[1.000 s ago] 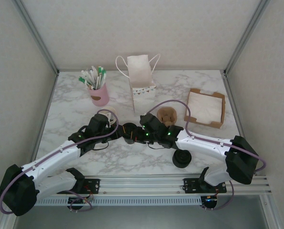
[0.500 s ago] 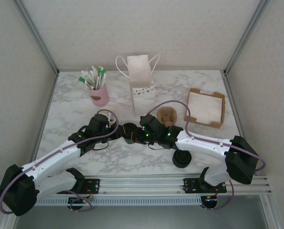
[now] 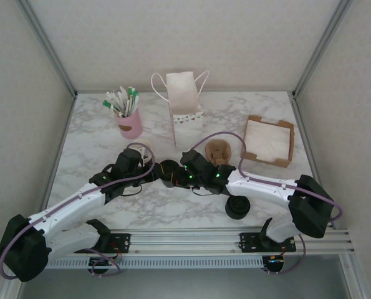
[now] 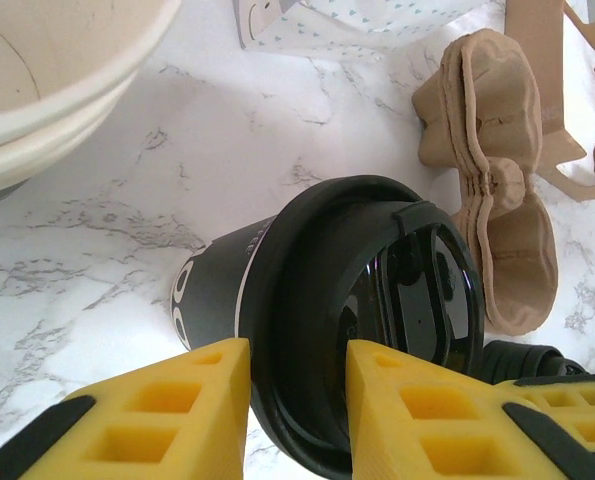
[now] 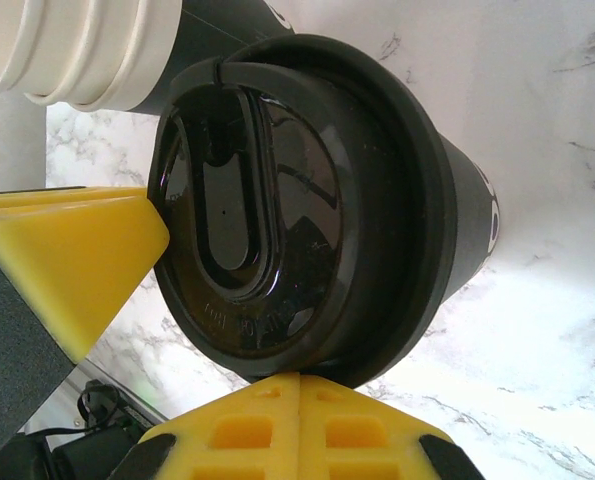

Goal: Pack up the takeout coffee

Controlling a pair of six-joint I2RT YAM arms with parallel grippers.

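The left pincer [image 4: 297, 385] pinched the takeout coffee [image 4: 377, 300]. Its two yellow fingers [image 4: 167, 415] sat one on each side of the rim of the black lid [image 5: 277, 210], with the lid rim filling the gap between them. The cup stood on the marble table [image 3: 98, 143] right at the pincer's tips, its dark wall with white markings partly hidden by the lid. From the opposite side the right pincer [image 5: 299, 395] met the same cup. Its fingers were pressed together with no gap along their seam, and their joined tips rested against the edge of the lid. Ahead of the left pincer and off to its left stood a stack of cream cups [image 4: 37, 90], close to the coffee; whether the two touched could not be told. Ahead and to its right lay a brown pulp cup carrier [image 4: 497, 200], near but apart from the lid. Farther ahead of both pincers stood a white paper bag [image 3: 184, 103], upright with its handles up. A pink cup of stirrers [image 3: 130, 123] stood well to the left of the left pincer, and a cardboard tray of napkins [image 3: 269, 140] well to the right of the right one. A loose stack of black lids [image 3: 237, 207] lay behind the right pincer, beside its arm.
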